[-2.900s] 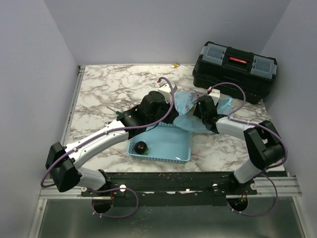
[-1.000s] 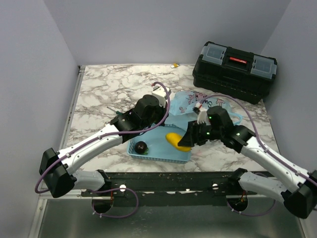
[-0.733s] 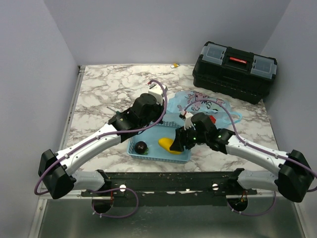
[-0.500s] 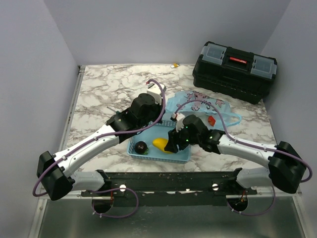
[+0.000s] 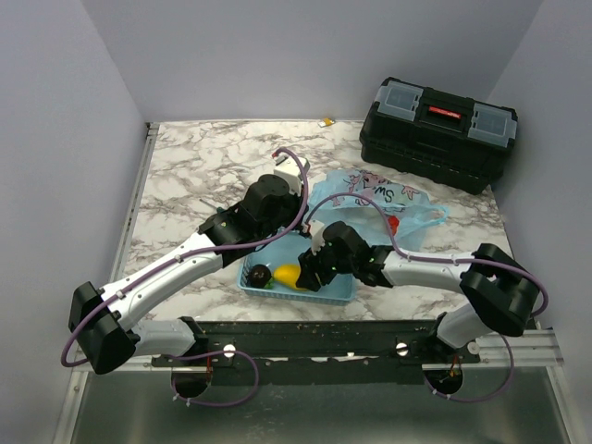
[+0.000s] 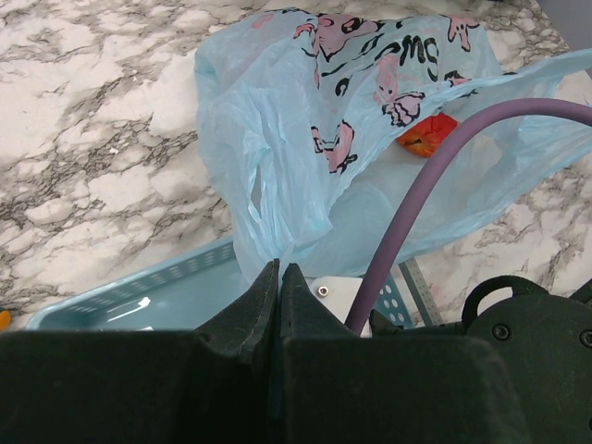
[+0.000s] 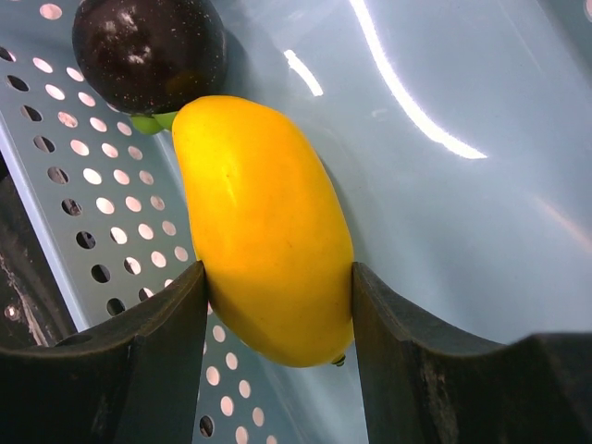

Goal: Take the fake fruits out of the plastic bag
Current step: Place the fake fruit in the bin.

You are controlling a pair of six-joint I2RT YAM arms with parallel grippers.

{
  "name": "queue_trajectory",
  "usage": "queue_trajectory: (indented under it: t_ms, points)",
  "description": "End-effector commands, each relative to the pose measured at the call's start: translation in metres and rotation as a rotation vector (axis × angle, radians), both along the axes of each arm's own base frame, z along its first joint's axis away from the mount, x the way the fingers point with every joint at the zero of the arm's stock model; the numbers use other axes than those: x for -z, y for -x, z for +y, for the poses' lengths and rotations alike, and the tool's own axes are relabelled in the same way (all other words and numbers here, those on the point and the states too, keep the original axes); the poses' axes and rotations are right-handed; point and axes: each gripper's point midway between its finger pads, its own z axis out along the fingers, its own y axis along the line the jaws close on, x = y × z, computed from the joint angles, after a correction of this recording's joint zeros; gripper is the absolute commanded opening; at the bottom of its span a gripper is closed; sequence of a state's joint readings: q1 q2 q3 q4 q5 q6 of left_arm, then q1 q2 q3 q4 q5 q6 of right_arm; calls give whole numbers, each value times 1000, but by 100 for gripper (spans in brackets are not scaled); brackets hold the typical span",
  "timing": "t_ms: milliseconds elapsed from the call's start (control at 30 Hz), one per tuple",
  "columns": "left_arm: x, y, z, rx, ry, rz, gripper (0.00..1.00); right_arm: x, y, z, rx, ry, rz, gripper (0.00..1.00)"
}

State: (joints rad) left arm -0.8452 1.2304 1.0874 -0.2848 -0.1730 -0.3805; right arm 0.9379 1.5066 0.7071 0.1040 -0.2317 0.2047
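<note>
Our right gripper [image 7: 277,277] clamps the yellow fruit [image 7: 264,231] low in the basket [image 7: 481,213], the left gripper [image 6: 279,273] pressed together, perhaps pinching the plastic bag [image 6: 370,120] at upper centre; next we release.

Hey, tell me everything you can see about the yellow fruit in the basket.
The yellow fruit is oblong, smooth and glossy, like plastic, a deeper orange along one side. It is out of the plastic bag, low inside the light-blue basket by its perforated wall, one end next to the dark plum. The right gripper is shut on it, a finger pressed to each long side.
</note>
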Motion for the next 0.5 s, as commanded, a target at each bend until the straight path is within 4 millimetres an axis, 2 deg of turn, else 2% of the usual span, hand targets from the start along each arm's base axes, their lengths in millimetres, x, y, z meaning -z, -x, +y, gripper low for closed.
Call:
queue_trajectory:
  t_ms: [0,167,333,467]
  points:
    - [-6,-2,4,-22,20,-17,0,-2,5,-4,-10,2,-25,45]
    - [-3,-3,4,-23,14,-15,0,-16,11,-9,16,-44,-19,64]
    - [-4,-3,4,-24,14,-18,0,-41,18,-16,60,-125,-20,73]
    - [-3,-2,3,-19,15,-14,0,-54,20,-25,102,-155,-17,78]
